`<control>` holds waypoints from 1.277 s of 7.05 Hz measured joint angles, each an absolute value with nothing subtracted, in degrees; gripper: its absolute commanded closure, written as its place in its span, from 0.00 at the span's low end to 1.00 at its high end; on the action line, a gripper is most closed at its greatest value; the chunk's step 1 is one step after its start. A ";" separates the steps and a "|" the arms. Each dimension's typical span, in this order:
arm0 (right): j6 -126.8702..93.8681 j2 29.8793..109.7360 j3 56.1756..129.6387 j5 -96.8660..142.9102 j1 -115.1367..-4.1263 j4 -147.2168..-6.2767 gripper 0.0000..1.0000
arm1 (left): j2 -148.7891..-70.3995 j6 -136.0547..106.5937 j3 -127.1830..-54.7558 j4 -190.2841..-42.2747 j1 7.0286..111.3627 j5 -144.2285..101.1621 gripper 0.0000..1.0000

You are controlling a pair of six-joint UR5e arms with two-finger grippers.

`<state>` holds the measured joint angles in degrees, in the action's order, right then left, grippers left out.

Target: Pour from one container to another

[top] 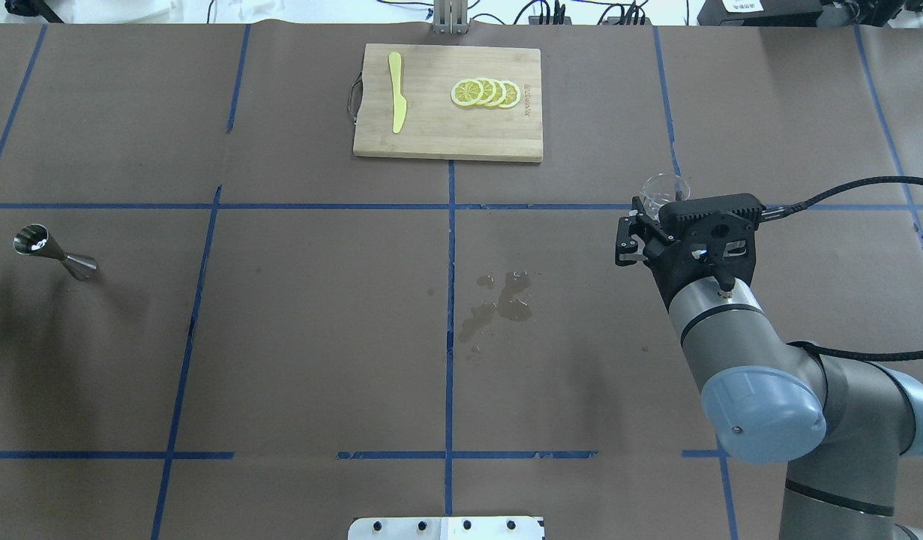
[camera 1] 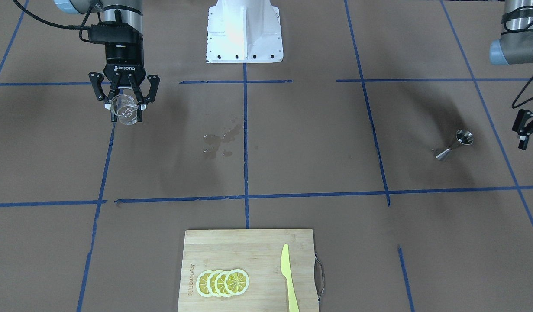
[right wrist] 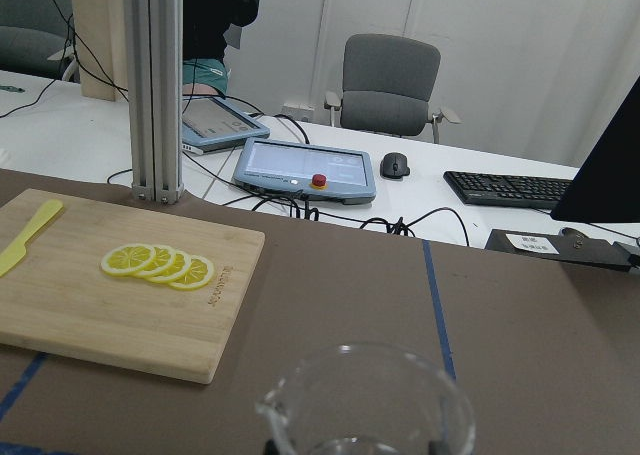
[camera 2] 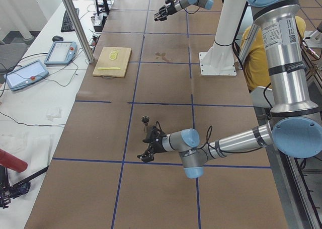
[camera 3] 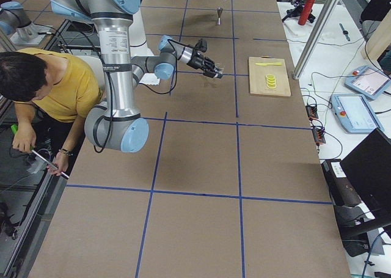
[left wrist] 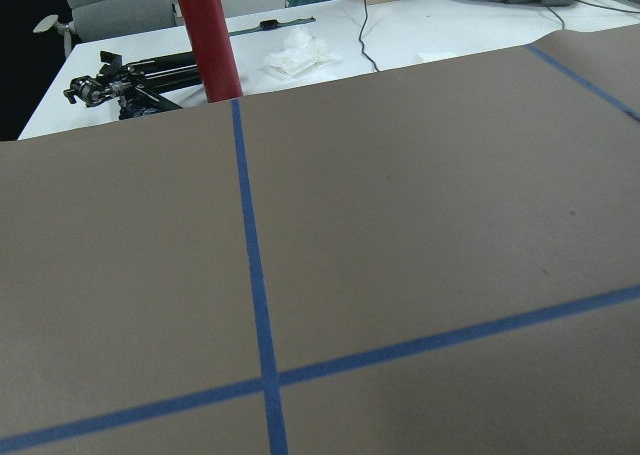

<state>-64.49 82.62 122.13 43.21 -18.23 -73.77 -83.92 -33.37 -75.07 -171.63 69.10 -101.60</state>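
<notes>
My right gripper (camera 1: 124,108) is shut on the clear glass measuring cup (camera 1: 125,111), held upright above the table on the robot's right side. In the right wrist view the cup's rim and spout (right wrist: 366,399) fill the bottom edge. From overhead the cup (top: 662,190) pokes out ahead of the right gripper (top: 651,214). The steel jigger (camera 1: 455,145) stands alone far across the table on the robot's left (top: 53,251). My left gripper (camera 1: 524,138) hangs near the jigger, cut off by the frame edge, but it is open.
A wet spill (camera 1: 218,143) marks the table's middle. A wooden cutting board (camera 1: 249,251) with lemon slices (camera 1: 223,282) and a yellow knife (camera 1: 288,277) lies at the far edge. The white robot base (camera 1: 244,32) stands centrally. A person in yellow (camera 3: 61,82) crouches behind the robot.
</notes>
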 measured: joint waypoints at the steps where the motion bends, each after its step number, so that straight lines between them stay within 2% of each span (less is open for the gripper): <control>1: -64.57 82.67 120.59 43.36 -18.25 -72.06 1.00 | -88.76 -30.75 -75.28 -161.12 74.39 -108.22 0.00; 3: -64.19 84.06 113.10 43.50 -18.27 -59.22 1.00 | -94.03 -29.32 -77.12 -146.66 79.71 -120.91 0.00; 6: -64.50 85.66 99.94 42.40 -17.78 -42.26 1.00 | -92.04 -29.67 -83.45 -142.00 80.81 -128.62 0.00; 9: -65.04 86.27 92.32 39.47 -15.89 -33.90 1.00 | -91.68 -32.15 -86.08 -140.95 80.86 -129.18 0.00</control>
<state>-65.04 86.27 92.32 39.47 -15.89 -33.90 -91.68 -32.15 -86.08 -140.95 80.86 -129.18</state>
